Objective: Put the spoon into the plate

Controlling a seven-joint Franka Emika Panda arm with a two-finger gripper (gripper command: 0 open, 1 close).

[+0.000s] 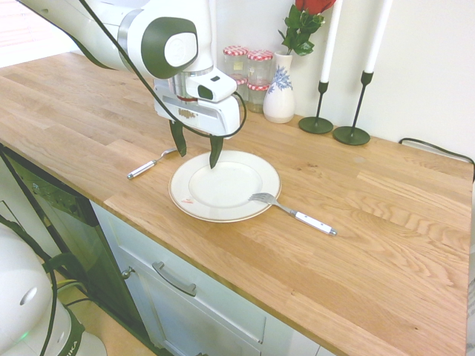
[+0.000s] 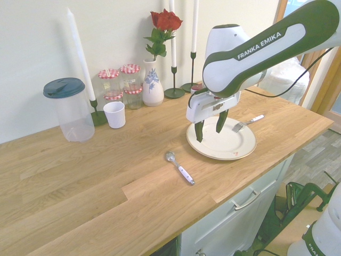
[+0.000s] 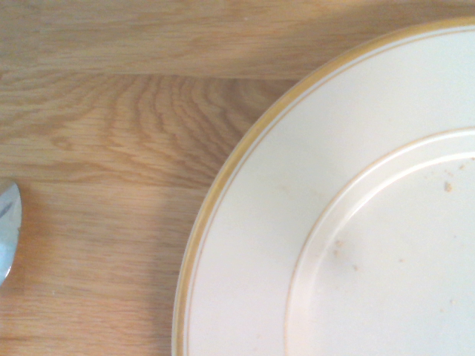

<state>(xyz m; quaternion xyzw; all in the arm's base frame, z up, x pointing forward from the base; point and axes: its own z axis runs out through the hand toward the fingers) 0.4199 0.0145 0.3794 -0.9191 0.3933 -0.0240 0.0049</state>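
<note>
Oak-toned wooden countertop runs under a white wall. White Franka arm reaches over it, gripper pointing straight down, dark fingers spread wide with nothing between them, hanging above the rim of the round white dinner plate, thin brownish rim line, small red mark near its edge. Tips do not clearly touch it.

Small shiny silver metal spoon lies flat on the wood just beside the plate, not in it; in the second exterior view it sits left of the plate and nearer the counter's front edge, spoon bowl pointing toward the far wall. Wrist view shows only a sliver of the spoon bowl apart from the plate rim, with crumbs on the plate.

White-handled fork rests with tines on the plate rim, handle out on the wood.

Along the wall: white vase with blue pattern holding a red rose, red-checked lidded glass jars, white candles in dark holders, white cup, clear plastic jug with dark teal lid. White drawer fronts below the counter.
</note>
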